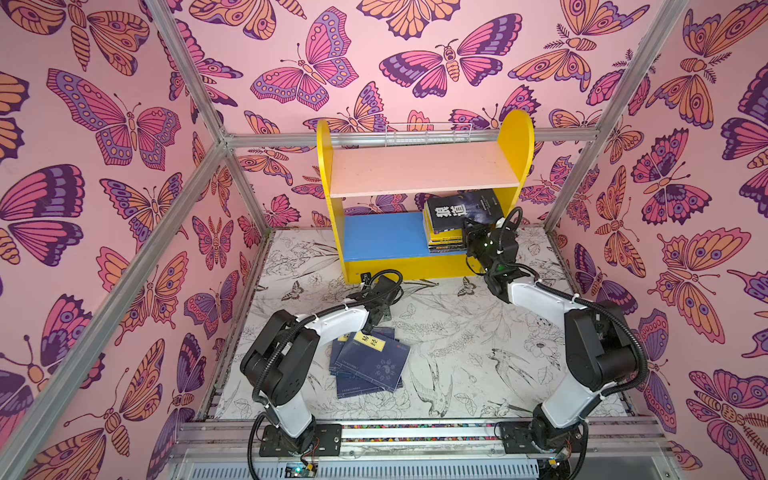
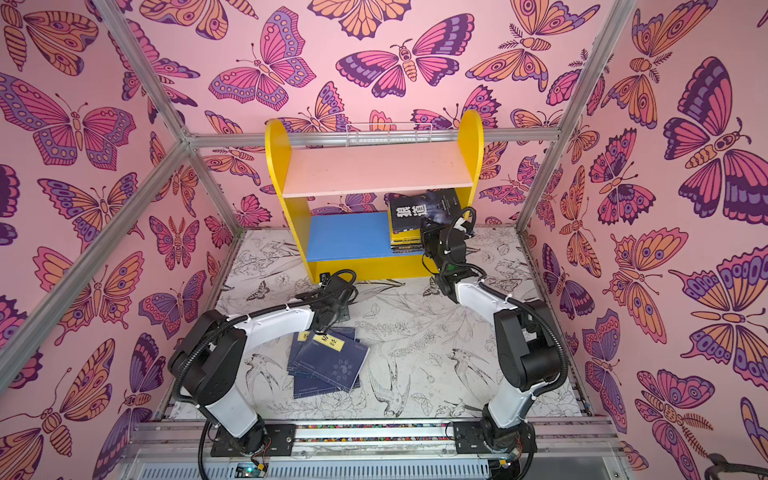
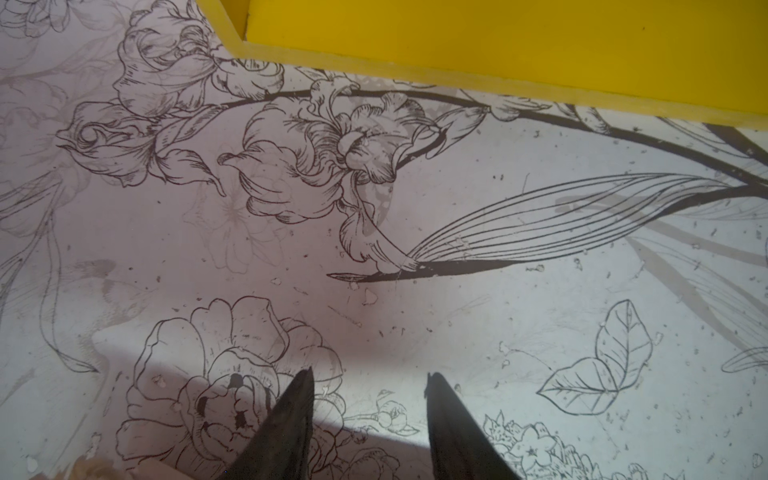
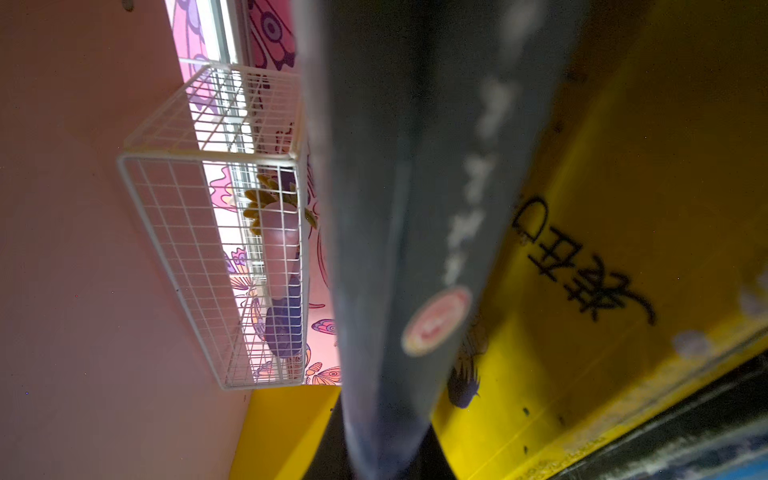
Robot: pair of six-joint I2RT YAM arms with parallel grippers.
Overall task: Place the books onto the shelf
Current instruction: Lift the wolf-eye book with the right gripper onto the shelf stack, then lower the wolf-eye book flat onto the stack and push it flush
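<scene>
The shelf (image 1: 424, 170) (image 2: 374, 170) stands at the back of the table, and its yellow base shows in the left wrist view (image 3: 498, 50). A stack of books (image 1: 444, 242) (image 2: 405, 244) lies at the right end of the blue lower board. On top of it a black book (image 1: 461, 210) (image 2: 424, 208) (image 4: 415, 166) with a white title is tilted up, and my right gripper (image 1: 469, 230) (image 2: 429, 232) (image 4: 386, 449) is shut on its near edge. Navy books (image 1: 370, 361) (image 2: 328, 361) lie in a loose pile on the table. My left gripper (image 1: 377, 316) (image 3: 370, 378) hangs open and empty over bare table in front of the shelf.
A white wire basket (image 1: 428, 133) (image 4: 208, 249) hangs behind the shelf's upper board. The yellow cover (image 4: 623, 249) of the stack's top book lies right under the held book. Butterfly-patterned walls and metal frame posts (image 1: 199, 174) close in the table.
</scene>
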